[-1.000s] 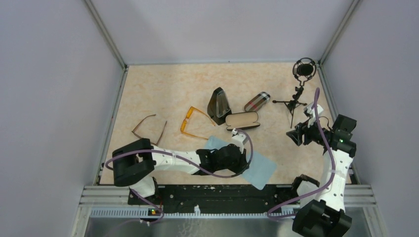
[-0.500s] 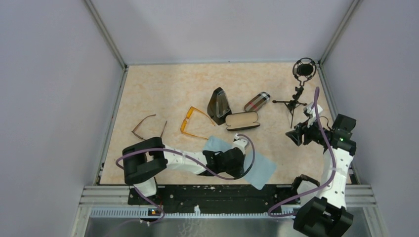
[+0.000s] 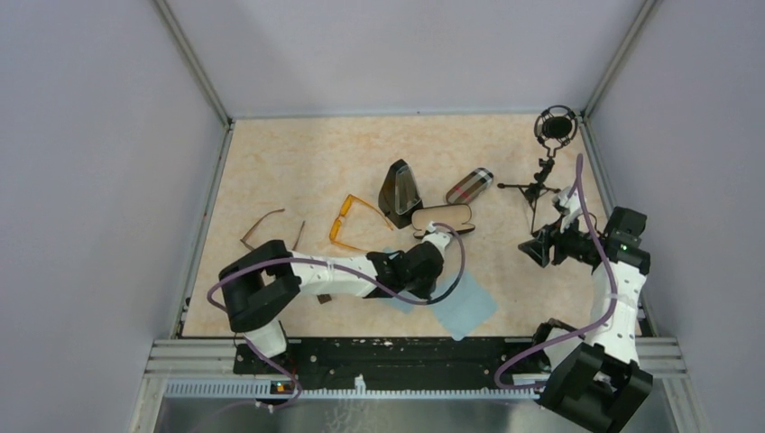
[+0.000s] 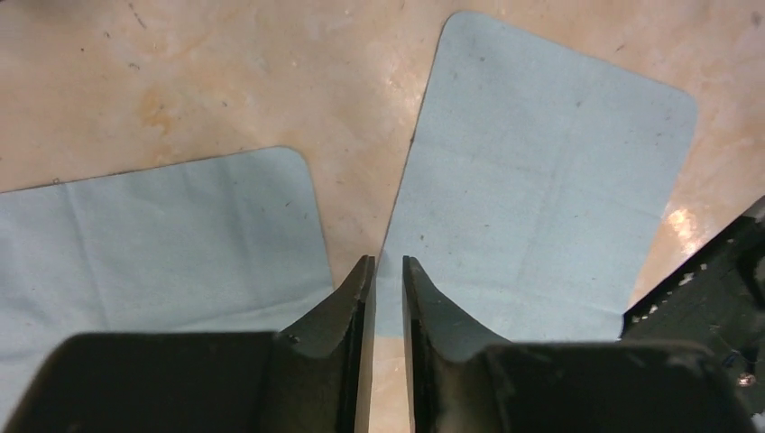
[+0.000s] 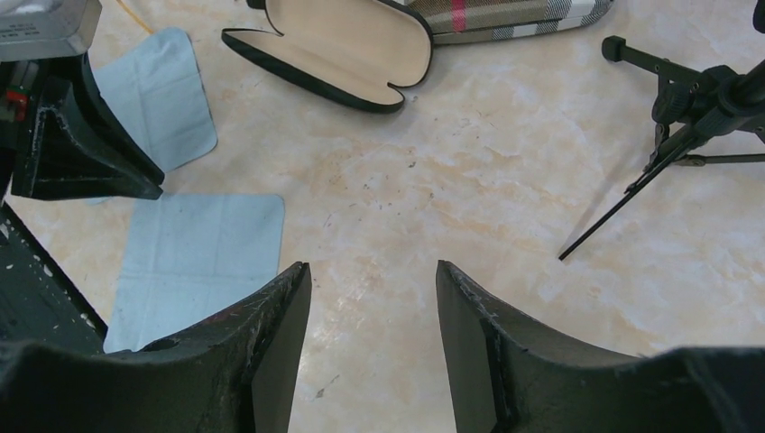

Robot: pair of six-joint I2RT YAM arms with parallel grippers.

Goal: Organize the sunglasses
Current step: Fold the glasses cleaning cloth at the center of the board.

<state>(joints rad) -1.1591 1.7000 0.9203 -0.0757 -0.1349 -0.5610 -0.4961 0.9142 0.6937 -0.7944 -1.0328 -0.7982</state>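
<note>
the job is only just starting; no sunglasses are sitting in a case yet; the orange pair (image 3: 339,223) is lying on the table near the middle, just left of the black case (image 3: 400,189); the brown pair (image 3: 262,225) is lying further left, near the table's left edge, with the left arm covering part of it; the open case (image 5: 343,41) is waiting with nothing inside; both pairs are needing to be put away.

the orange pair is lying with its arms open; its front is running from far to near, a bit slanted, and its arms are pointing right, toward the cases; the brown pair is lying open and slanted too, but i am not able to tell which way its front is facing.

the left gripper (image 4: 383,263) is hanging over two blue cloths (image 4: 541,180), away from both pairs; its jaws are sitting almost together with a thin gap, and nothing is showing between them; the right gripper (image 5: 374,271) is hanging over the table on the right; its jaws are standing wide apart and holding nothing.
</note>
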